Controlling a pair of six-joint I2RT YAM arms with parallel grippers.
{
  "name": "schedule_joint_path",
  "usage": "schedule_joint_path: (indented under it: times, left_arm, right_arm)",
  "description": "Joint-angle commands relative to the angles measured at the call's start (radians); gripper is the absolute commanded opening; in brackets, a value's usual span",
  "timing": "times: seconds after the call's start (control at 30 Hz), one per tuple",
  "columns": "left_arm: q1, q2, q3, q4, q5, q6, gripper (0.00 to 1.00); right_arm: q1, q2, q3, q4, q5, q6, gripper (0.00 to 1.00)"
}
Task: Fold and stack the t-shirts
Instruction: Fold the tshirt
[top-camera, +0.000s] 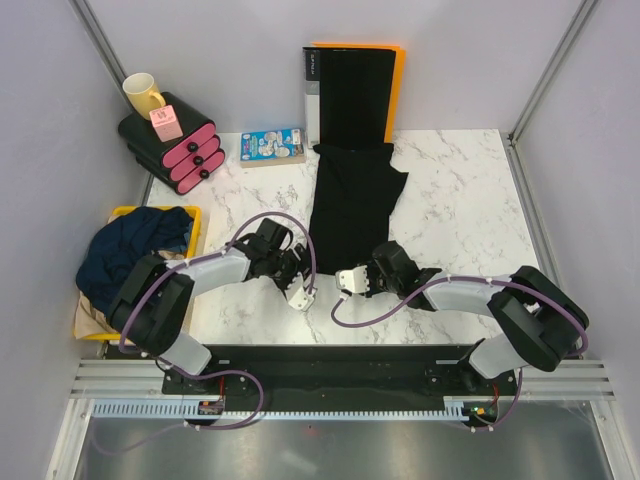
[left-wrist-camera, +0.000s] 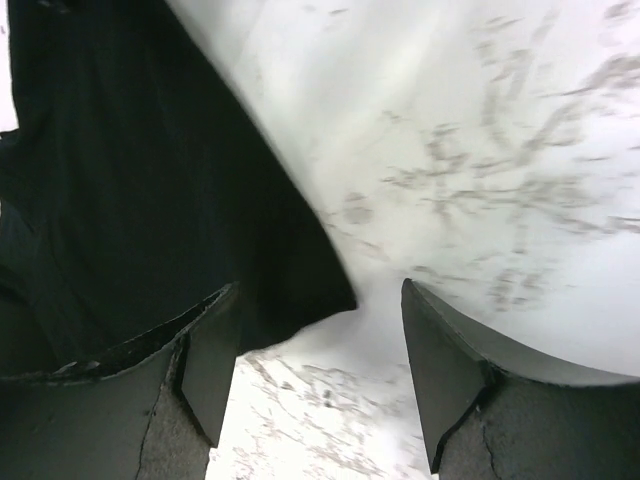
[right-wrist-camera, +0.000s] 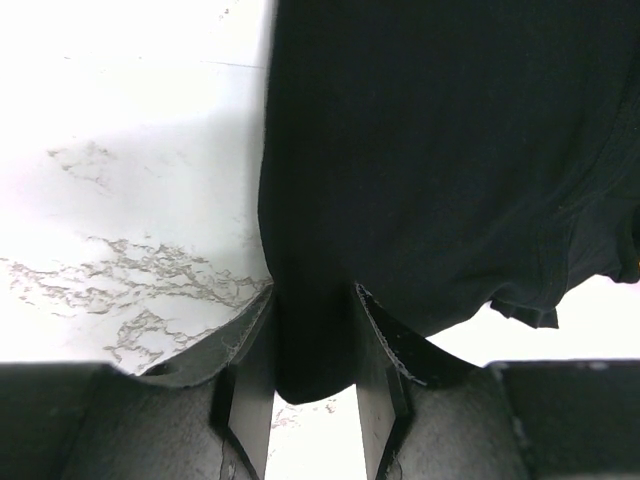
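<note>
A black t-shirt lies as a long folded strip down the middle of the marble table. My right gripper is at its near end; in the right wrist view the gripper is part open around the shirt's near hem. My left gripper is just left of that end, open and empty, with the shirt's near left corner between its fingers. A navy t-shirt is heaped in the yellow basket, with tan cloth under it.
A rigid black binder with an orange back leans at the far wall, touching the shirt's far end. At the back left stand a black organiser with pink drawers, a yellow mug, a pink box and a colourful book.
</note>
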Motion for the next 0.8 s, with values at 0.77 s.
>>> schedule_joint_path:
  times: [0.77]
  left_arm:
    - [0.003,0.19,-0.012,0.072,-0.084,-0.015,0.75]
  right_arm:
    - [0.001,0.043,-0.02,-0.078,-0.029,0.013,0.41]
